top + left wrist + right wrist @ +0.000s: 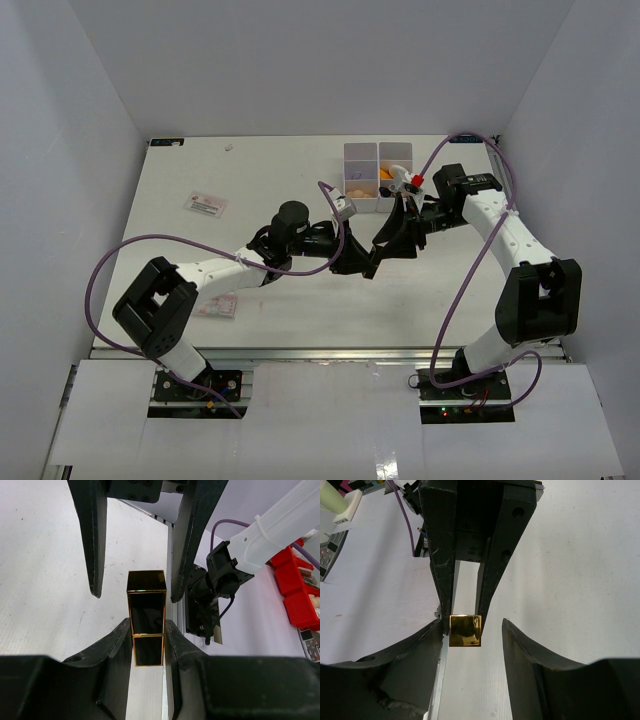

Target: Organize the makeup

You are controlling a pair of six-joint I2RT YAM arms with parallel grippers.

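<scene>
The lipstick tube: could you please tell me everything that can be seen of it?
The lipstick tube is a square, glossy black case with gold edges, a seam across its middle and a mirror-gold end face. The left gripper clamps one end; the right gripper stands open around the other end, a gap showing on one side.

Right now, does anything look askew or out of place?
The lipstick tube, clamped in the left tool, sits off-centre in the open right tool: close to one finger, a wide gap to the other.
</scene>
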